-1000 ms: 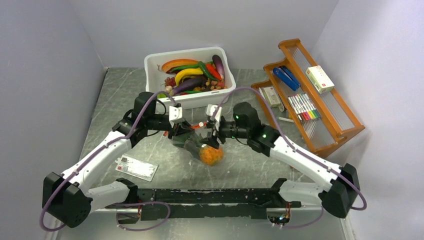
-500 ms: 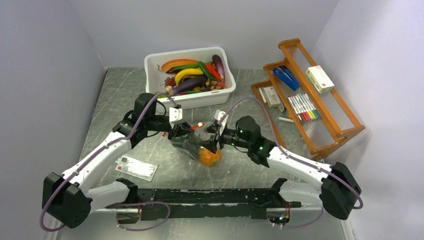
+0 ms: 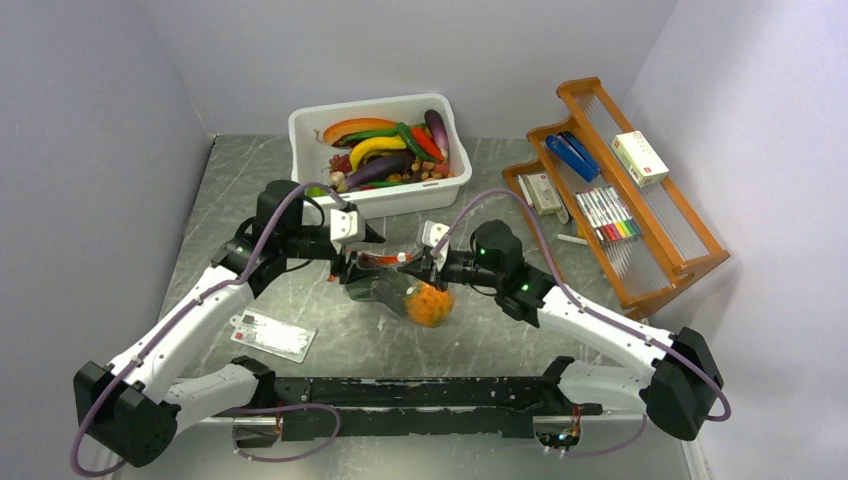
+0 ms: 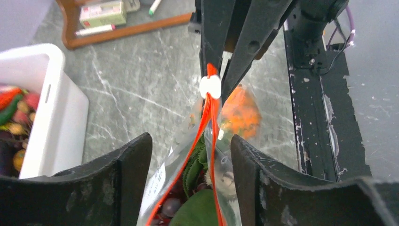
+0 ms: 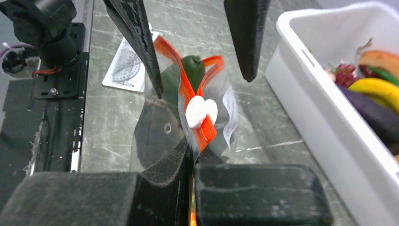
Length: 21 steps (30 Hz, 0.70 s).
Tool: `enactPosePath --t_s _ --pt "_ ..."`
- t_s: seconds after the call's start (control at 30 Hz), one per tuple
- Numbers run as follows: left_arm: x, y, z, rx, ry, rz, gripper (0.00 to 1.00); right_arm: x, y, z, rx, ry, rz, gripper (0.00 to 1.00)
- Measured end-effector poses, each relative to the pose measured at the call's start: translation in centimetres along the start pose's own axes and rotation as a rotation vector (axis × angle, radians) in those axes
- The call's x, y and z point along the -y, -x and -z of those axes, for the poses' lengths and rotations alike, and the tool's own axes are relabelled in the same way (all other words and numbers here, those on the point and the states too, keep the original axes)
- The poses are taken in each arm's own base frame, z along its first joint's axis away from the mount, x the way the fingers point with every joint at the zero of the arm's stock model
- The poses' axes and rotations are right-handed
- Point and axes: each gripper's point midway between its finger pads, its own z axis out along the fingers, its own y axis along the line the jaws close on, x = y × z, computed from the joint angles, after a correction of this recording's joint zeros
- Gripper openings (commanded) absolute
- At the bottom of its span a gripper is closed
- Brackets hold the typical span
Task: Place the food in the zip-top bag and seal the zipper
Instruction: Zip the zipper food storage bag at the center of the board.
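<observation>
The clear zip-top bag [image 3: 392, 288] hangs over the table between my two grippers. Inside it are the food pieces: an orange pineapple [image 3: 428, 303], a green piece [image 4: 200, 207] and dark grapes [image 4: 168, 205]. The orange-red zipper [image 4: 205, 120] is parted at the left gripper's end and pinched together at the white slider [image 4: 210, 87]. My left gripper [image 4: 189, 146] is open, its fingers standing on either side of the bag's mouth. My right gripper [image 5: 193, 153] is shut on the bag's edge just below the slider [image 5: 201, 111].
A white tub [image 3: 300, 135] of toy fruits and vegetables stands behind the bag. A wooden rack [image 3: 690, 255] with markers and boxes is at the right. A white card [image 3: 272, 335] lies front left, before the black base rail [image 3: 420, 395].
The left gripper has opened and let go of the bag's mouth. The right gripper has shut on the bag's zipper end. The bag has stayed at about the same height.
</observation>
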Motion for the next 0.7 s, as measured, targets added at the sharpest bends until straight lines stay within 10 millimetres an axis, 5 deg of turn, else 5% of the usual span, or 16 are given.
enactPosePath --t_s 0.2,0.7 --pt "0.6 3.2 0.7 0.062 -0.030 -0.042 0.69 0.3 2.0 0.3 -0.023 0.048 0.144 0.00" --pt "0.6 2.9 -0.5 0.078 -0.083 0.085 0.58 0.6 1.5 0.5 -0.056 0.039 0.196 0.00"
